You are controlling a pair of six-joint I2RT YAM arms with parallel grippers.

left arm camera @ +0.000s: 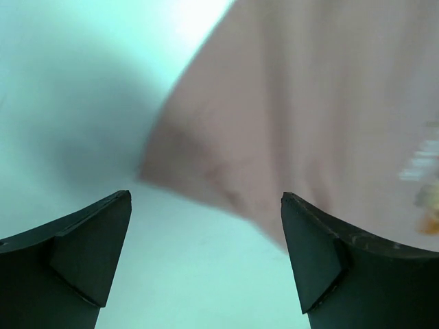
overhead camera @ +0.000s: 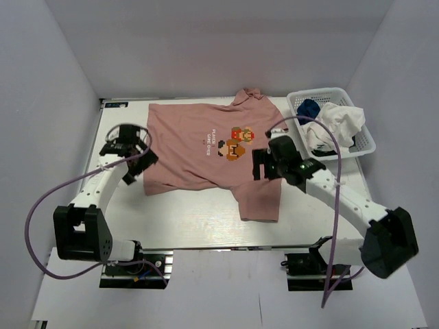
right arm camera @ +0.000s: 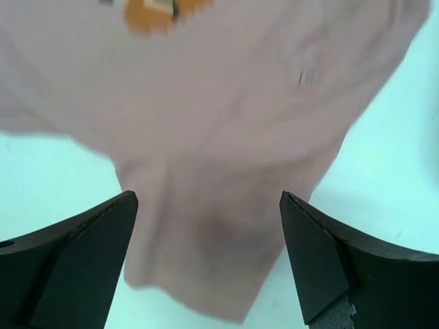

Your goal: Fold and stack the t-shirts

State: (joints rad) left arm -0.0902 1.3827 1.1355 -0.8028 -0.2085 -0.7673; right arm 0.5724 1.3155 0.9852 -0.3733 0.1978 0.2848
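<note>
The large dusty-pink cotton t-shirt with the small pixel chest print (overhead camera: pixel 185 151) lies spread flat, print up, on the white table (overhead camera: pixel 192 216). Its hem is toward the left, and one sleeve points far and the other near. The royal-blue t-shirt (overhead camera: pixel 309 107) and the crumpled white t-shirt (overhead camera: pixel 339 120) sit in the white plastic mesh basket (overhead camera: pixel 365 147) at the far right. The left gripper (overhead camera: pixel 139 163) hovers at the near-left hem corner, and the left wrist view shows its fingers spread wide and empty. The right gripper (overhead camera: pixel 259 164) hangs over the near sleeve, equally released, nothing between its fingers. The step in hand looks like the first fold, so each gripper should drop straight down and pinch both cloth layers at the edge. The two should then lift together and carry the near side toward the far side evenly, so the fold line runs straight. If only the top layer is caught, the shirt will likely drag and wrinkle.
</note>
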